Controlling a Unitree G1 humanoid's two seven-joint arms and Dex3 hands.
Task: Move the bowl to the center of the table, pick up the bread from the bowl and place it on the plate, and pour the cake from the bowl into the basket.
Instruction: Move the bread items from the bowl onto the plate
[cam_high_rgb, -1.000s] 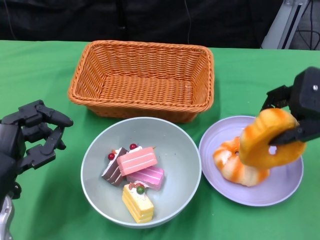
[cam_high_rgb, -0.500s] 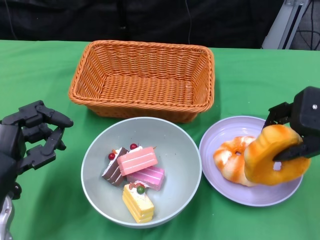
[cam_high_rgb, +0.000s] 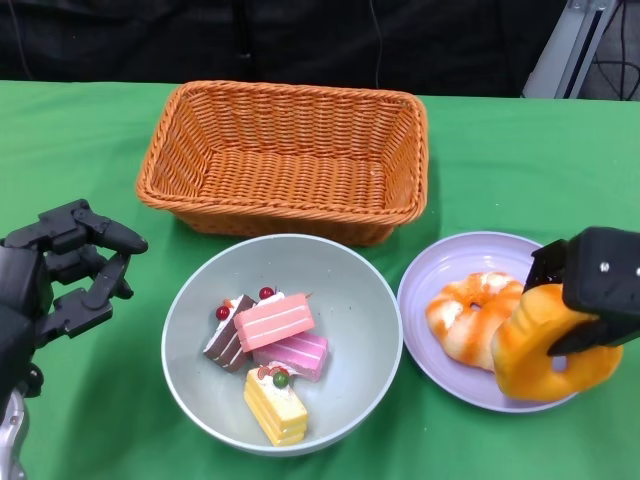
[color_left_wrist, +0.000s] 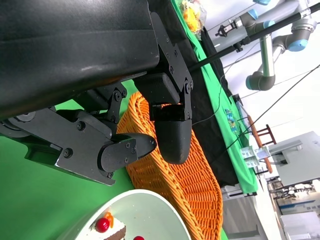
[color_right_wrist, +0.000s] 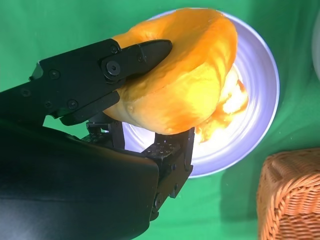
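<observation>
My right hand (cam_high_rgb: 598, 290) grips an orange ring-shaped bread (cam_high_rgb: 545, 345) (color_right_wrist: 180, 85) low over the near right part of the lilac plate (cam_high_rgb: 450, 270) (color_right_wrist: 260, 75). A second, paler ring bread (cam_high_rgb: 468, 318) lies on that plate beside it. The pale green bowl (cam_high_rgb: 350, 280) sits in the middle of the table and holds several cake slices (cam_high_rgb: 272, 345). Behind it stands the empty orange wicker basket (cam_high_rgb: 285, 155) (color_left_wrist: 180, 185). My left hand (cam_high_rgb: 60, 275) (color_left_wrist: 145, 130) hovers left of the bowl, fingers apart, holding nothing.
Green cloth (cam_high_rgb: 90, 130) covers the table. A dark backdrop runs along the far edge, with a grey stand (cam_high_rgb: 565, 45) at the far right. The left wrist view shows a robot arm (color_left_wrist: 270, 55) and furniture beyond the table.
My right hand has lowered the orange bread toward the plate's near right side. The left hand, bowl and basket have not moved.
</observation>
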